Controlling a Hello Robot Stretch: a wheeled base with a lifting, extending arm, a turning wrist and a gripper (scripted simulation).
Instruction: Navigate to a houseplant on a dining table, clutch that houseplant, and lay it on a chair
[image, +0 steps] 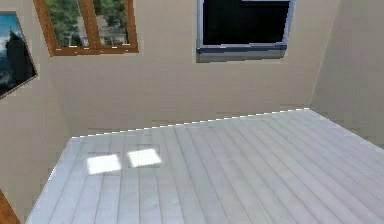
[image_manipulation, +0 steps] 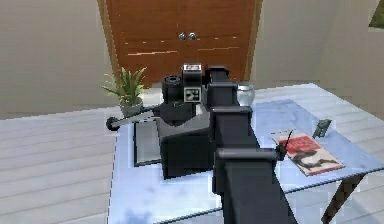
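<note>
The houseplant (image_manipulation: 125, 86), green spiky leaves in a grey pot, stands at the far left corner of the pale glass-topped dining table (image_manipulation: 300, 115) in the arm side view. My arm (image_manipulation: 235, 150) reaches out over the table from the bottom edge, with its white marker squares (image_manipulation: 190, 93) at the far end. The gripper (image_manipulation: 118, 121) stretches left from there, its thin fingers low beside the pot. I cannot tell whether it holds anything or touches the plant.
On the table lie a red-covered magazine (image_manipulation: 306, 151), a small dark object (image_manipulation: 323, 127) and a silvery vessel (image_manipulation: 245, 95). Wooden double doors (image_manipulation: 180, 35) stand behind. The forward view has bare pale floor (image: 220, 165), a wood-framed window (image: 85, 25) and a dark panel (image: 245, 25).
</note>
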